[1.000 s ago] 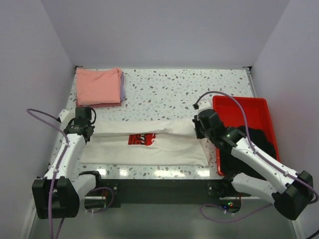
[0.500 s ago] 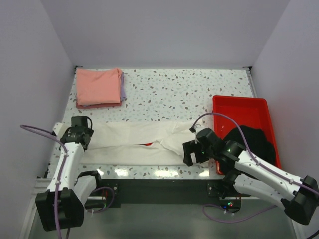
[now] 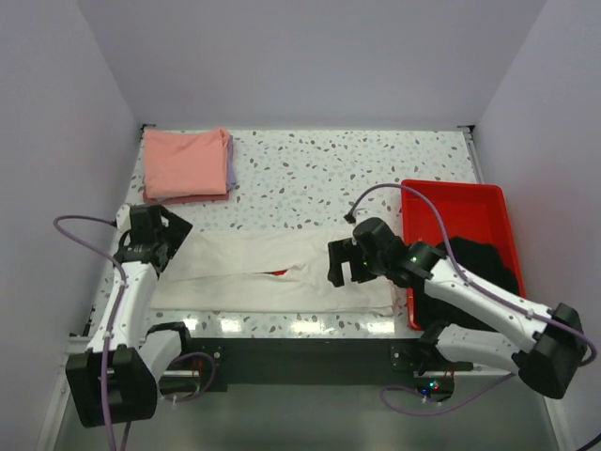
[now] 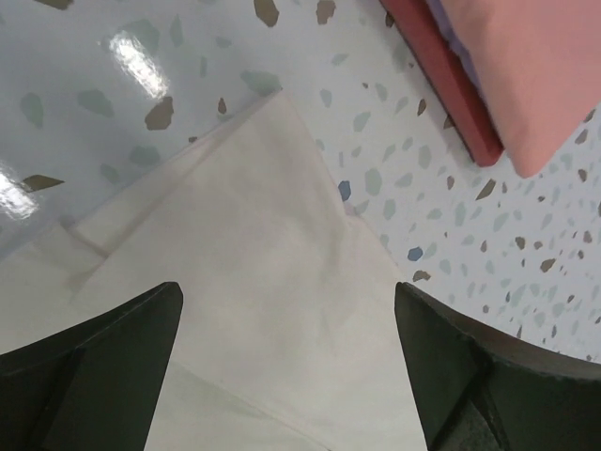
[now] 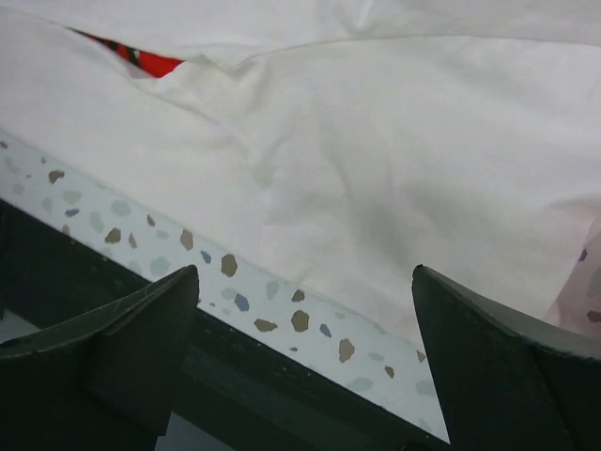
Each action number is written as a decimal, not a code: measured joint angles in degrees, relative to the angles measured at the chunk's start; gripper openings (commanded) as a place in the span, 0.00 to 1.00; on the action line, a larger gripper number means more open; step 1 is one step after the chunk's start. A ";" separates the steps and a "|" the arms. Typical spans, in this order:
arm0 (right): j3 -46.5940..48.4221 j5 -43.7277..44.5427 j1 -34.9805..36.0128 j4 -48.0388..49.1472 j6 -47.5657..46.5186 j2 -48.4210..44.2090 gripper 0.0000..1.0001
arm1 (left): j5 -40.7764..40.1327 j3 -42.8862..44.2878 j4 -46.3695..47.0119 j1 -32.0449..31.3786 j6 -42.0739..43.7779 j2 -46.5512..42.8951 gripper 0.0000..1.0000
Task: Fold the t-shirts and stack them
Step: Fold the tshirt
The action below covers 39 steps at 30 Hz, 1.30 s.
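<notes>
The cream-white t-shirt lies as a long band along the table's near edge, with only a sliver of its red print showing at the fold. My left gripper hovers open over its left end, nothing between the fingers. My right gripper is open above the band's right part, close to the near edge. The wrist views show bare cream cloth under both grippers. The salmon-pink t-shirt lies folded at the back left on the lavender one.
A red tray holding a dark cloth stands at the right, just beyond my right arm. The table's dark front rail runs right below the right gripper. In the left wrist view the pink stack lies close beyond the shirt's end.
Both grippers were shut on the shirt's far edge; they carried it toward the near edge, covering most of the print, then opened and let go.
</notes>
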 measured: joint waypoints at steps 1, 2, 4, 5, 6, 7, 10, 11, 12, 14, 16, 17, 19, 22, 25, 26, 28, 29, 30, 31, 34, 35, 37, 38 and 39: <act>0.92 1.18 0.00 0.59 1.01 3.21 0.99 | 1.51 -0.55 1.22 -0.07 0.92 2.12 1.00; 1.51 2.10 -0.07 1.05 2.12 6.36 0.99 | 2.73 -1.14 2.27 -0.26 1.66 4.13 1.00; 1.75 2.99 -0.63 1.46 4.28 10.58 0.99 | 4.15 -2.21 3.78 -1.22 3.23 7.69 1.00; 1.73 2.97 -1.29 1.49 5.51 12.48 0.99 | 4.59 -2.62 4.55 -1.73 3.85 8.92 1.00; 1.64 2.54 -2.25 1.68 6.69 14.12 0.99 | 5.14 -2.99 5.16 -2.36 4.46 10.29 1.00; 1.27 1.99 -3.54 2.60 7.72 15.45 0.99 | 5.51 -3.30 5.90 -2.91 5.18 11.58 1.00; -0.55 0.24 -7.67 5.27 9.55 18.49 0.99 | 6.67 -3.61 7.91 -3.93 6.93 15.41 1.00; -0.92 -0.46 -9.18 5.92 9.81 19.69 0.99 | 6.93 -3.69 8.59 -4.15 7.30 16.76 1.00; -1.05 -0.81 -10.67 6.64 9.97 21.11 0.99 | 7.30 -3.69 9.16 -4.26 7.67 18.23 1.00; -1.05 -1.20 -13.14 8.57 9.79 24.13 0.99 | 7.87 -3.32 10.27 -4.52 8.44 20.52 1.00; 0.37 -2.84 -15.50 8.76 9.29 27.23 0.99 | 7.98 -3.26 12.33 -4.98 8.98 21.44 1.00; 1.57 -3.58 -16.44 9.11 8.72 28.55 0.99 | 8.00 -3.28 13.00 -5.16 9.03 21.66 1.00; 4.92 -5.77 -18.71 8.81 7.67 32.09 0.99 | 7.98 -3.26 14.32 -5.62 9.40 22.21 1.00; 11.43 -10.01 -23.04 7.21 6.58 38.40 0.99 | 7.30 -3.19 15.85 -7.41 9.33 22.86 1.00; 21.94 -14.53 -26.86 2.45 5.18 47.08 0.99 | 5.97 -2.93 16.55 -11.47 8.74 23.41 1.00; 25.59 -15.47 -27.54 1.25 4.17 49.96 0.99 | 5.79 -2.91 16.57 -12.90 8.28 23.45 1.00; 33.77 -17.18 -28.33 -0.42 2.62 56.00 0.99 | 5.05 -2.95 16.13 -15.52 7.17 23.23 1.00; 37.66 -17.31 -28.50 -0.48 1.66 58.80 0.99 | 4.72 -3.06 15.80 -16.79 6.45 22.93 1.00; 41.13 -17.49 -28.61 -0.76 1.09 61.18 0.99 | 4.52 -3.32 15.43 -17.68 5.86 22.49 1.00; 45.57 -17.53 -28.70 -1.03 0.28 63.95 0.99 | 4.44 -3.85 15.13 -18.67 4.85 21.77 1.00; 56.13 -17.14 -28.98 0.20 -1.95 70.73 0.99 | 4.76 -6.62 14.36 -21.29 1.70 17.92 1.00; 59.76 -17.03 -29.03 -0.09 -2.60 72.96 0.99 | 4.96 -7.65 13.94 -22.29 0.26 16.37 1.00; 68.48 -16.79 -29.14 -1.38 -3.96 78.18 0.99 | 5.14 -9.62 12.74 -25.05 -2.82 12.87 1.00; 73.11 -16.79 -29.20 -1.62 -4.57 80.98 0.99 | 5.42 -10.47 12.09 -26.53 -4.13 11.39 1.00; 77.55 -16.70 -29.27 -1.88 -5.27 83.54 0.99 | 5.88 -11.34 11.32 -28.26 -5.68 9.62 1.00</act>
